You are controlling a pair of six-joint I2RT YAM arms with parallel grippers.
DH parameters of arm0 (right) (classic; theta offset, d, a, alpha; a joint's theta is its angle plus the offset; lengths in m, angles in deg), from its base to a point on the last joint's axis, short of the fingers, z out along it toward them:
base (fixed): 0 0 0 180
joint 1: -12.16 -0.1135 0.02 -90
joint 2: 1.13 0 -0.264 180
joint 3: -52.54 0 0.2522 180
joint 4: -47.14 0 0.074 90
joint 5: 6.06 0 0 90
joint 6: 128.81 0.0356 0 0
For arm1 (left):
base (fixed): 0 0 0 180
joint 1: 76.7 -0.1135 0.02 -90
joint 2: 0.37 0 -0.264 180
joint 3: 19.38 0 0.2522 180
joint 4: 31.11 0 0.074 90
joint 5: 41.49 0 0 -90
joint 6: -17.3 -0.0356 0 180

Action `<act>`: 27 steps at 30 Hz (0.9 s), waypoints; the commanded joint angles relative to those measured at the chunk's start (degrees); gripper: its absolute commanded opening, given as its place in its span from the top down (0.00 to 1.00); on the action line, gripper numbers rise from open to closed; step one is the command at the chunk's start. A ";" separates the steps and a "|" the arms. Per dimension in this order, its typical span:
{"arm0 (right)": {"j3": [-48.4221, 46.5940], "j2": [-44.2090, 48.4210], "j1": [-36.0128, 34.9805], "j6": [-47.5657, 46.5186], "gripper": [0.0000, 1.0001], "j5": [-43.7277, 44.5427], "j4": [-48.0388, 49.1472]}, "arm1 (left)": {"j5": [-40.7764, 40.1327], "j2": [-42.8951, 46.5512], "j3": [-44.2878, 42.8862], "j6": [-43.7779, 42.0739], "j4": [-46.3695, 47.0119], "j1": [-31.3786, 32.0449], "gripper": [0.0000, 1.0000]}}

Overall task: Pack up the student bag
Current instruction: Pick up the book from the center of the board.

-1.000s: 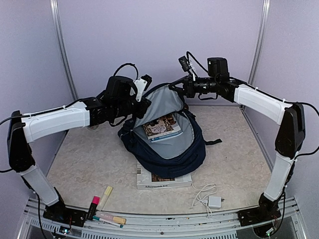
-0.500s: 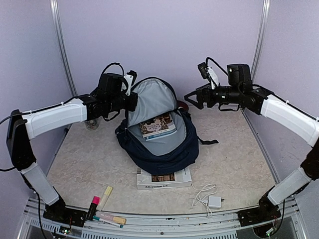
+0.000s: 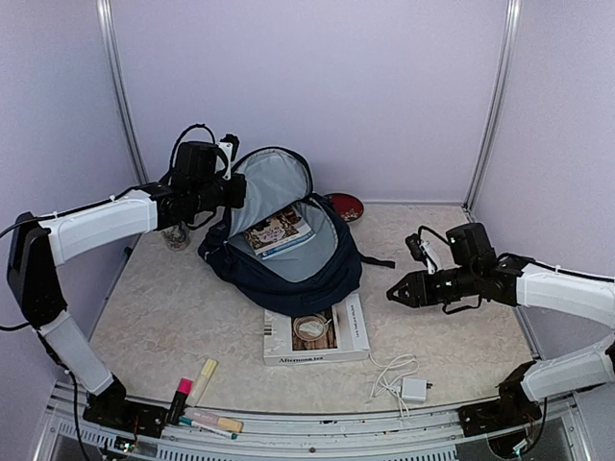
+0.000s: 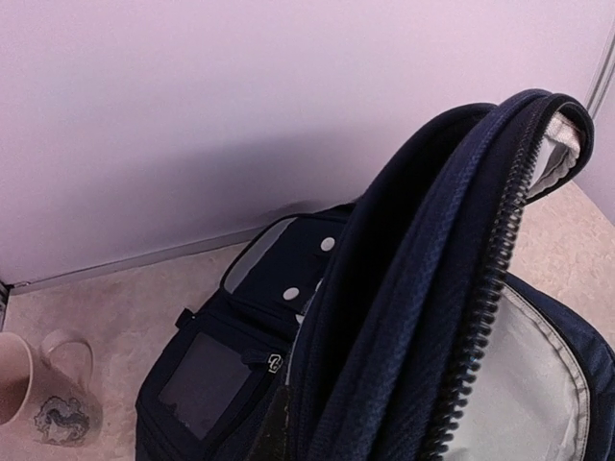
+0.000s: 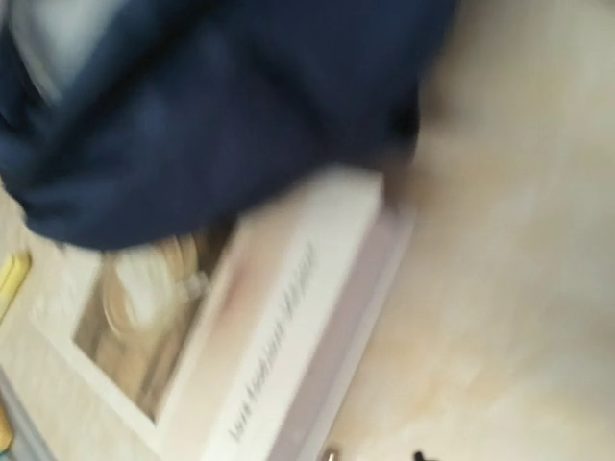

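Holds bag (image 3: pixel 307 274) open with left tool (image 3: pixel 233 191) clamped on raised flap's zip rim, back-left on table (image 3: pixel 183 307), just behind book (image 3: pixel 288 351); looks soft, floppy, likely to sag if released; suggests gripping stiff zip edge; right tool (image 3: pixel 395 291) stands part open.
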 commanded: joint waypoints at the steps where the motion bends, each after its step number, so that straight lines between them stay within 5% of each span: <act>1: 3.48 -6.32 -1.83 9.07 0.55 -8.81 12.43 | 0.85 3.47 0.35 3.15 8.76 -0.09 1.00; 11: 2.08 -24.04 -5.40 12.32 0.49 -16.14 27.08 | 2.29 6.13 3.98 3.62 9.40 0.28 1.00; 17: 0.04 -30.37 -5.40 11.06 0.52 -14.92 27.49 | 2.54 5.71 3.99 3.68 9.17 1.30 1.00; 27: 1.23 -31.75 -4.30 11.96 1.00 -15.79 30.45 | 2.16 5.96 4.82 2.99 8.71 2.44 1.00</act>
